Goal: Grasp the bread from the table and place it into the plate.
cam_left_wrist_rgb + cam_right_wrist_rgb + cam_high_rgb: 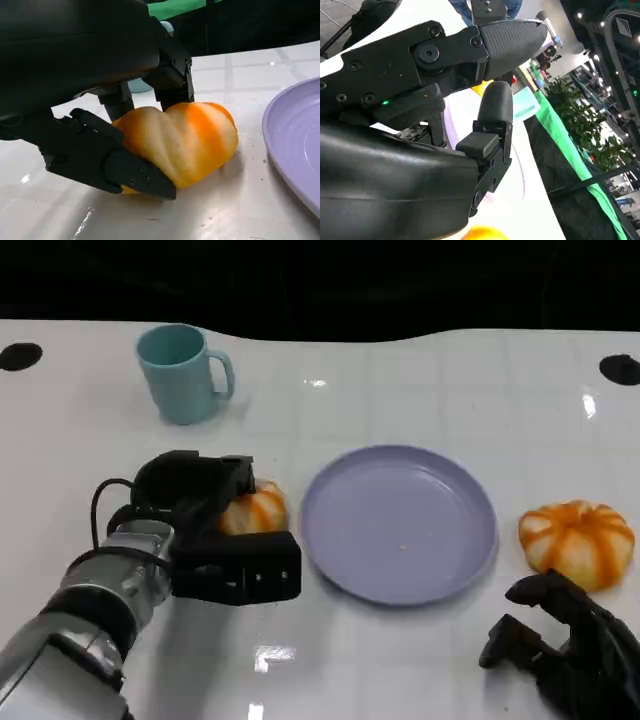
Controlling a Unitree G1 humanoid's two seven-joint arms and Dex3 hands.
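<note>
An orange-and-white striped bread roll lies on the white table just left of the lavender plate. My left hand wraps it. In the left wrist view the thumb presses one side of the roll and the fingers press the other, with the plate's rim close beside it. A second striped roll sits right of the plate. My right hand hovers near the table's front edge just in front of that roll, fingers apart and holding nothing; its fingers reach out in the right wrist view.
A light blue mug stands at the back left, handle toward the right. Bare white table lies behind the plate. Two dark round marks sit near the far corners.
</note>
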